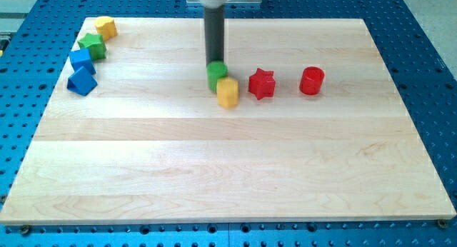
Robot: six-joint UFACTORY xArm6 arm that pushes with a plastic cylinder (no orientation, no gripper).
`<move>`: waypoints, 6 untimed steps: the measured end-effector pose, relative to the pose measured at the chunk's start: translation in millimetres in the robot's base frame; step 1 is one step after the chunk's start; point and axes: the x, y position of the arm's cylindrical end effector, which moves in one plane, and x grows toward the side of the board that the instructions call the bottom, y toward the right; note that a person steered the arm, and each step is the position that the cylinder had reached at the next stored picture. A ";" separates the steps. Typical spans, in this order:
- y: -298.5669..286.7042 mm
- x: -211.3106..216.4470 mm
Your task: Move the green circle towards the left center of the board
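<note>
Our end effector is a bare rod with no jaws to part or clamp; my tip (215,62) meets the top edge of the green circle (217,75), near the table (214,175) centre. We cannot confirm contact. The yellow block (227,92) touches the circle below, partly masking it; leftward path looks clear

Lab bench: perforated blue table (414,33), wooden board (228,168).

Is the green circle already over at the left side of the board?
No, the green circle sits near the board's middle, touching the yellow block, with my tip at its upper edge.
</note>
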 end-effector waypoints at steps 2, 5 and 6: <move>70.4 6.7; 40.4 97.6; -17.3 135.5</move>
